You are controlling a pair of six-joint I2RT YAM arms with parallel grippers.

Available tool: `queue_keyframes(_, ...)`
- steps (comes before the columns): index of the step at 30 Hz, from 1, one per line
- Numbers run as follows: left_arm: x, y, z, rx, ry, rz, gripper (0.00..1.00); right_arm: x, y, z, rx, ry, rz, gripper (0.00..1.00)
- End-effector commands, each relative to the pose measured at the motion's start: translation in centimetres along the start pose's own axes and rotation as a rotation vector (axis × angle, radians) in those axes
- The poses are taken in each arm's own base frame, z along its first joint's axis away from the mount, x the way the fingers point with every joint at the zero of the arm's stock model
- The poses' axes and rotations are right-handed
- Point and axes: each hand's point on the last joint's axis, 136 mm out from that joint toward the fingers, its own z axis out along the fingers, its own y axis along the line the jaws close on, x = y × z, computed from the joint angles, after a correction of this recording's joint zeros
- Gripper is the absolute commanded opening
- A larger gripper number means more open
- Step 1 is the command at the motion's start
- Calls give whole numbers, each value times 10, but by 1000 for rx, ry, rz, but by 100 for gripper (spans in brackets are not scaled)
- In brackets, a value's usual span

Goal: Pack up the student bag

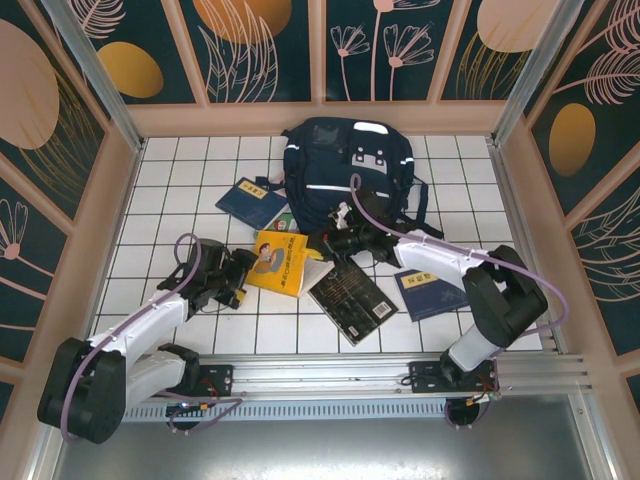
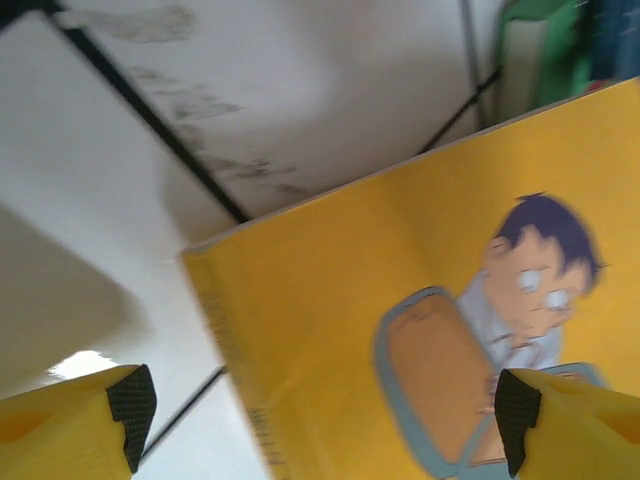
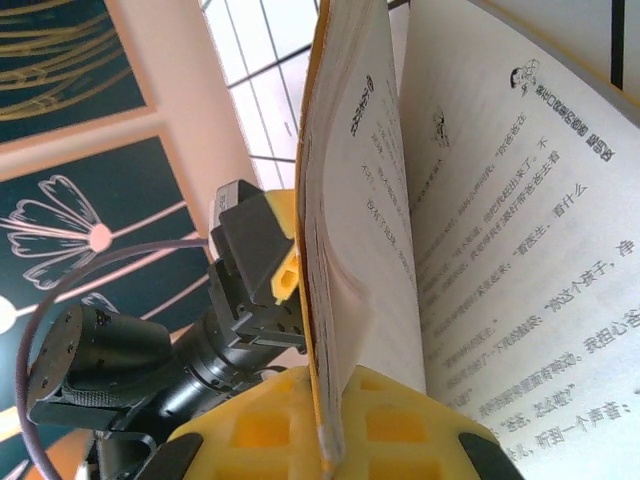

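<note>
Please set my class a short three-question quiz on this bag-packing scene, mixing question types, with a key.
1. True or false: the student bag lies at the far side of the table, beyond the loose books.
2. What is the right gripper shut on?
A. the black book
B. the yellow book
C. a blue booklet
3. In a few words: how do the left gripper's jaws stand, and over what?

Key
1. True.
2. B. The wrist view shows the book's cover and some pages pinched, and the book fanned open.
3. Open, spanning the yellow book's edge, gripping nothing.
</note>
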Motion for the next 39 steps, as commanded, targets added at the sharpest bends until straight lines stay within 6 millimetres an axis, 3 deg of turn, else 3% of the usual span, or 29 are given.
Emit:
queue_keyframes(1,-1,-18,0,100,-1,-77,88,-7,28,-17,-153,-72,19,0)
queue_keyframes(7,-9,-8,11,100,-37,-147,82,-2,8,-19,-191,-72,89,0)
queue_keyframes(11,-11,-10,18,99,-35,-162,73,1,1,-23,-187,-85,106,0)
queue_keyframes(17,-17,-20,17,135,-71,-161,46,4,-11,-24,-175,-96,124,0)
queue_keyframes(26,-20,-21,20,152,-84,-157,6,9,-49,-16,-76,-102,165,0)
queue_keyframes(28,-20,-26,16,163,-89,-148,0,9,-59,-17,-32,-116,154,11)
queue_keyframes(31,-22,-38,3,193,-114,-131,0,2,-75,-25,85,-183,120,41)
queue_keyframes(34,-24,-59,-16,250,-139,-114,0,-9,-89,-43,214,-286,66,59)
queue_keyframes(39,-25,-104,-52,368,-177,-80,0,-17,-78,-68,231,-390,-8,74)
